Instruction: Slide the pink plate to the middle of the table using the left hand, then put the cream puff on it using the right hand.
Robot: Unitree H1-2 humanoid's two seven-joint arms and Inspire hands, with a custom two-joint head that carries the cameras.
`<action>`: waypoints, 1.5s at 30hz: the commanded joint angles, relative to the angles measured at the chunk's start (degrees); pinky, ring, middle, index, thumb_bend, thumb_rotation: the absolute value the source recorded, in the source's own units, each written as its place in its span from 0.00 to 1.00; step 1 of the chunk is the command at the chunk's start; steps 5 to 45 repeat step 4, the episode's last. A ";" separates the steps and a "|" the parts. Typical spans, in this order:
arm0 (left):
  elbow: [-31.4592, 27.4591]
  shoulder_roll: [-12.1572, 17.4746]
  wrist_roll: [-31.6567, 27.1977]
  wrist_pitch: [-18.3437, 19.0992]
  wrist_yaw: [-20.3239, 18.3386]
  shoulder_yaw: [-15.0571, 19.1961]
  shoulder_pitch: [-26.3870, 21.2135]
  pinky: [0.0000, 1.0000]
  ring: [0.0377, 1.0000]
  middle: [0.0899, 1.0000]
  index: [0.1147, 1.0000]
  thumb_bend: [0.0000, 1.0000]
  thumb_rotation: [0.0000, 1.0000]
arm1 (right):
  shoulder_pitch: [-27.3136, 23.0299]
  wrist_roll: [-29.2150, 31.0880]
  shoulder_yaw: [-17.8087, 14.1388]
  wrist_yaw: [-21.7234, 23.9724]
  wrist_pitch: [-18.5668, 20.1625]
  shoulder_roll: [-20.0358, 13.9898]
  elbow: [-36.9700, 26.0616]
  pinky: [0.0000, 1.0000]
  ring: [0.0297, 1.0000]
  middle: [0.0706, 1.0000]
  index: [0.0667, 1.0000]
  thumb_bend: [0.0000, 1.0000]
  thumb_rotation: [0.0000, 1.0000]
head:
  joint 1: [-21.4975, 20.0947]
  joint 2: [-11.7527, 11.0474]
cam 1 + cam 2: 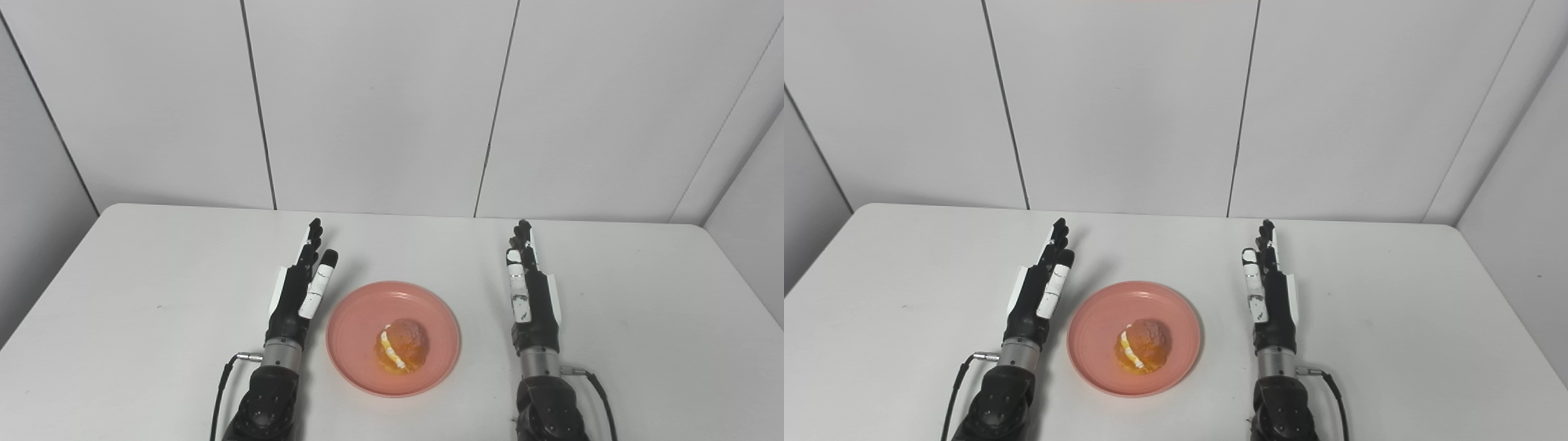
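The pink plate (361, 312) lies near the middle of the white table, close to its front edge. On it rests the golden-brown cream puff (402, 344) with a white cream seam, slightly toward the plate's near side. My left hand (301, 288) stands open just left of the plate, fingers straight and pointing away, not touching the rim. To the right of the plate my right hand (530, 288) is also open with extended fingers, a short gap from the rim. Both hands hold nothing.
The white table (153, 294) reaches back to grey wall panels, with its side edges visible at left and right. Thin cables run from both wrists along the tabletop near the front edge.
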 commanded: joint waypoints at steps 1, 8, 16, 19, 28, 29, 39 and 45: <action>2.10 -0.49 -2.64 1.97 -1.30 1.01 2.89 1.00 1.00 1.00 1.00 0.90 0.97 | 1.75 -0.40 0.28 -0.18 -1.78 -0.62 1.79 1.00 1.00 1.00 1.00 0.80 1.00 | 0.12 0.03; 2.22 -1.09 -5.46 5.34 -2.33 2.27 2.56 1.00 1.00 1.00 1.00 0.94 0.98 | 1.98 0.03 0.48 0.17 -0.59 -0.86 1.30 1.00 1.00 1.00 1.00 0.81 1.00 | 0.10 0.08; 2.22 -1.09 -5.46 5.34 -2.33 2.27 2.56 1.00 1.00 1.00 1.00 0.94 0.98 | 1.98 0.03 0.48 0.17 -0.59 -0.86 1.30 1.00 1.00 1.00 1.00 0.81 1.00 | 0.10 0.08; 2.22 -1.09 -5.46 5.34 -2.33 2.27 2.56 1.00 1.00 1.00 1.00 0.94 0.98 | 1.98 0.03 0.48 0.17 -0.59 -0.86 1.30 1.00 1.00 1.00 1.00 0.81 1.00 | 0.10 0.08; 2.22 -1.09 -5.46 5.34 -2.33 2.27 2.56 1.00 1.00 1.00 1.00 0.94 0.98 | 1.98 0.03 0.48 0.17 -0.59 -0.86 1.30 1.00 1.00 1.00 1.00 0.81 1.00 | 0.10 0.08; 2.22 -1.09 -5.46 5.34 -2.33 2.27 2.56 1.00 1.00 1.00 1.00 0.94 0.98 | 1.98 0.03 0.48 0.17 -0.59 -0.86 1.30 1.00 1.00 1.00 1.00 0.81 1.00 | 0.10 0.08; 2.22 -1.09 -5.46 5.34 -2.33 2.27 2.56 1.00 1.00 1.00 1.00 0.94 0.98 | 1.98 0.03 0.48 0.17 -0.59 -0.86 1.30 1.00 1.00 1.00 1.00 0.81 1.00 | 0.10 0.08; 2.22 -1.09 -5.46 5.34 -2.33 2.27 2.56 1.00 1.00 1.00 1.00 0.94 0.98 | 1.98 0.03 0.48 0.17 -0.59 -0.86 1.30 1.00 1.00 1.00 1.00 0.81 1.00 | 0.10 0.08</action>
